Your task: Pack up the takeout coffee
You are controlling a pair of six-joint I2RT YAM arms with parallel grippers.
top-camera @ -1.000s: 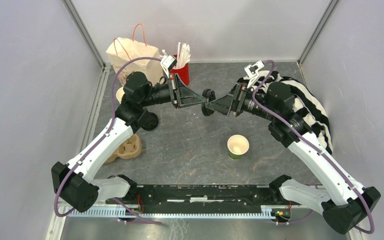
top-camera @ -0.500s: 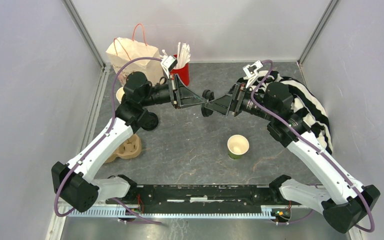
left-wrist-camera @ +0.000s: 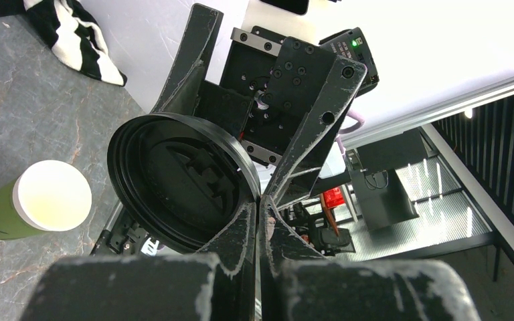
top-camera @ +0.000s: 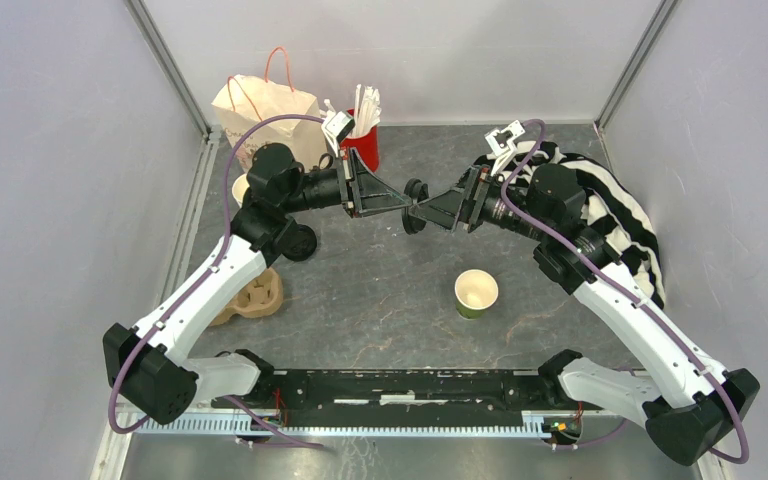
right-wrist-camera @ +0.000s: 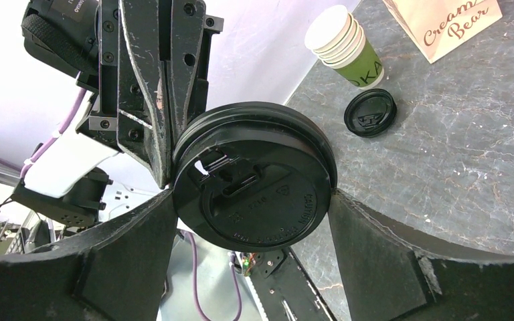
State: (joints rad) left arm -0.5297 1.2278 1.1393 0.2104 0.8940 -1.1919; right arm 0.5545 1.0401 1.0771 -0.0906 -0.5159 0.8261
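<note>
Well left of the raised black lid [left-wrist-camera: 177, 180], a cardboard cup carrier [top-camera: 257, 295] lies on the tabletop [top-camera: 380, 300], with a "Cream Bear" paper bag [top-camera: 260, 108] farther back. A stack of lidless green cups [right-wrist-camera: 345, 41] and a second black lid [right-wrist-camera: 370, 112], lying flat, sit near that bag. Behind the raised lid and slightly to its left stands a red cup of white sticks [top-camera: 365, 145]. The left tool [left-wrist-camera: 260, 215] has its fingers pressed almost together, pinching the raised lid's rim. The lid is held on edge, clear of the tabletop. From its right, the right tool [right-wrist-camera: 254, 197] is spread across the lid's width, one finger against each side. In front of the lid and to its right, a green paper cup [top-camera: 476, 294] stands upright and uncapped. Farther right lies a striped cloth [top-camera: 615, 210].
</note>
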